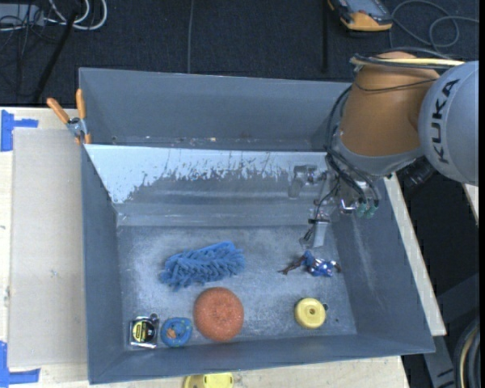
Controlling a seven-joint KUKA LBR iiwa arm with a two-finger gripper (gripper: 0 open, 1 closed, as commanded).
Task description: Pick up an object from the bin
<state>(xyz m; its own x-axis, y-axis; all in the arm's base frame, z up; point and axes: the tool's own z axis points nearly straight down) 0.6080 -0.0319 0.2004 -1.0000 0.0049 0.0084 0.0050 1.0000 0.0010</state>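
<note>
Tape measure [143, 330], orange ball [219, 314] well apart — fingers [315, 237] above small blue toy [319, 267], spread unreadable.

You can't make out the small blue-and-dark thing [314, 266] near the claw [314, 239] (too tiny); the arm [436, 124] runs off the right edge.

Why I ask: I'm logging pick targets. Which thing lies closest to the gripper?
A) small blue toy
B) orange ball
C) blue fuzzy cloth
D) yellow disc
A: the gripper sits right next to the small blue toy at the right of the bin; the rest lie farther off.
</note>
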